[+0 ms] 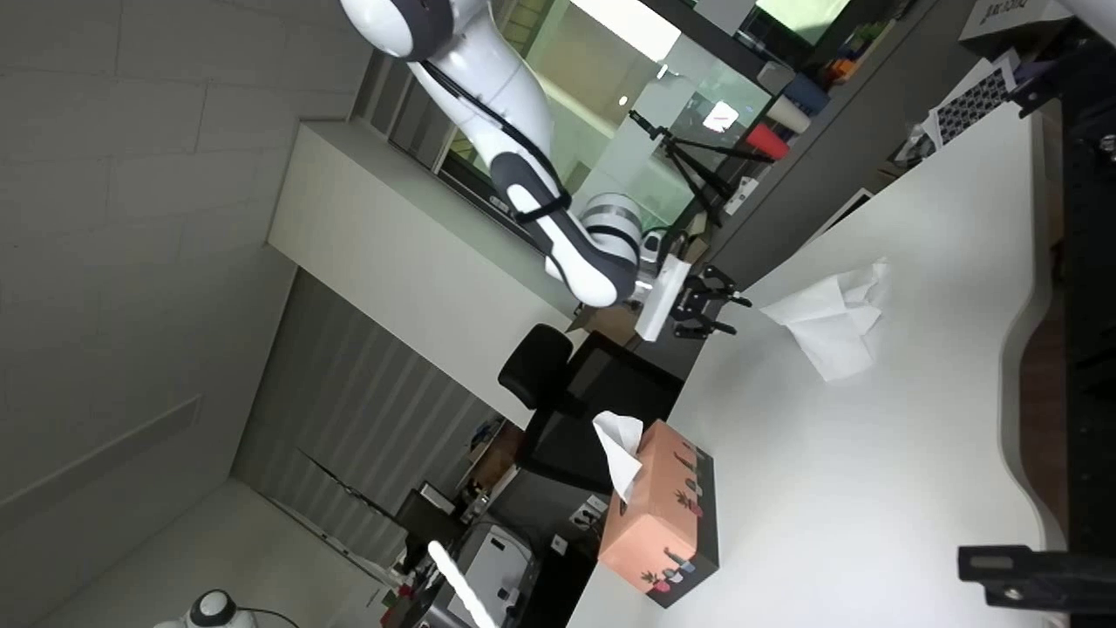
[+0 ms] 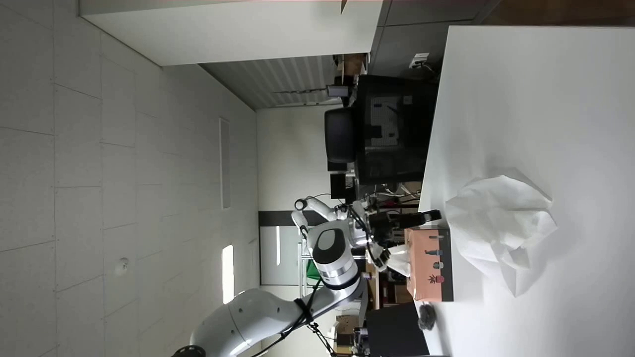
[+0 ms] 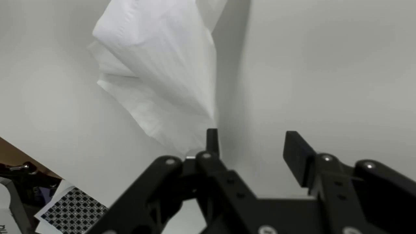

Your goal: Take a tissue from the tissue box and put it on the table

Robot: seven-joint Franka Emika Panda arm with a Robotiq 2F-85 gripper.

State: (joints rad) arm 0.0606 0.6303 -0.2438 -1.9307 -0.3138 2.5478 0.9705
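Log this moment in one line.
gripper: open, empty | loose tissue: rumpled, on table | plant-print tissue box: on table, another tissue sticking out | placement: appears done

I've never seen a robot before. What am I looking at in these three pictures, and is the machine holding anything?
The machine is a white-and-grey jointed robot arm, ending in a black two-fingered claw. Two pictures are taken from outside the robot; they are tilted, so the flat white table seems to stand on its side. The remaining picture is taken from the robot's wrist, looking past the claw at the table. On the table lie a rumpled white paper tissue and an orange rectangular tissue box with a dark base and printed plants. A second white tissue pokes from the box's opening. The claw is open with nothing between its fingers, so nothing is held.
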